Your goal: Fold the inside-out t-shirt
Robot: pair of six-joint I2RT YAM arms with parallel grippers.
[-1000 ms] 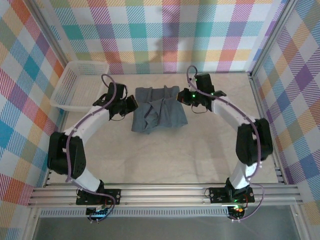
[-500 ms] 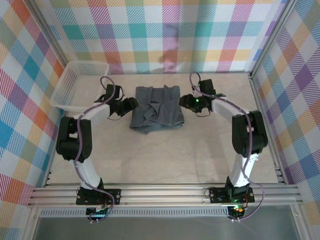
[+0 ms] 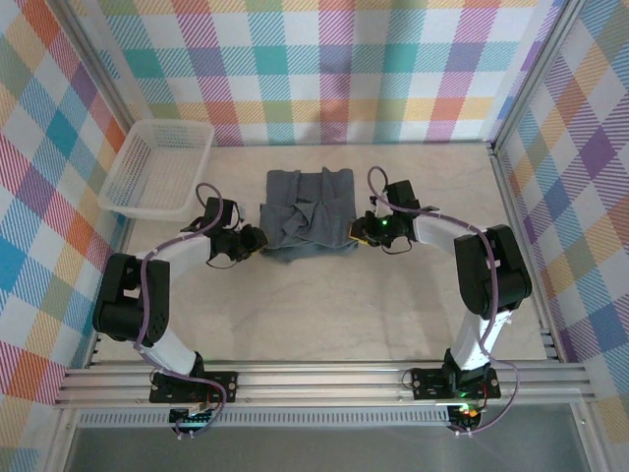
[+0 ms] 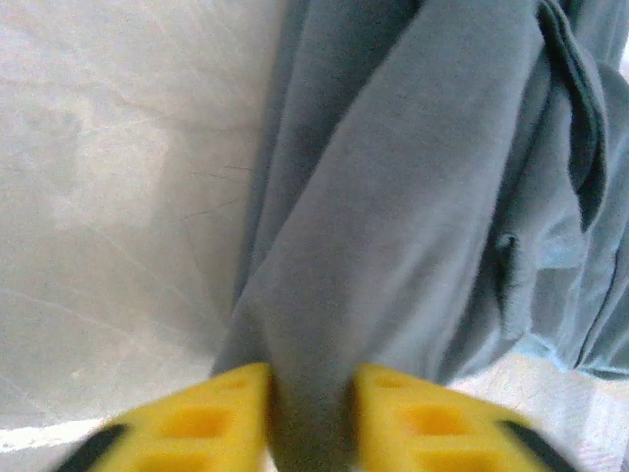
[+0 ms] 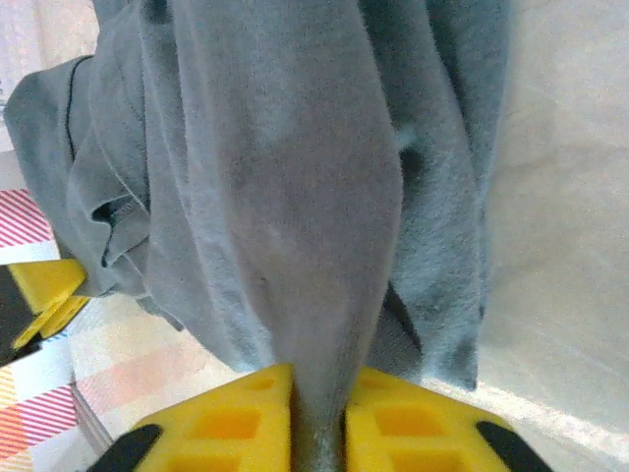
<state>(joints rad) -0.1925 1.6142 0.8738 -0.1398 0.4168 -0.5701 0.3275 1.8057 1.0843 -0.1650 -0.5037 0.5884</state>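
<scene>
Inside-out t-shirt is lying bunched and wrinkled on the table in the top view, toward 12 o'clock from the table's middle, with the white lattice basket sitting well apart at its 10 o'clock. The left gripper is meeting the shirt's 8 o'clock corner and the right gripper its 4 o'clock corner, so the near hem is running 9 to 3 between them and both arms are equally close.

From the left wrist, the left gripper is pinching a ridge of the grey cloth between narrowly set yellow fingers, with the fabric spreading away toward 12 and 1 o'clock.

From the right wrist, the right gripper is likewise clamping a fold, the shirt fanning toward 12 and 10 o'clock.

Since the bulk is lying at 12 o'clock from both grips, the fold probably means carrying this hem that way together.
</scene>
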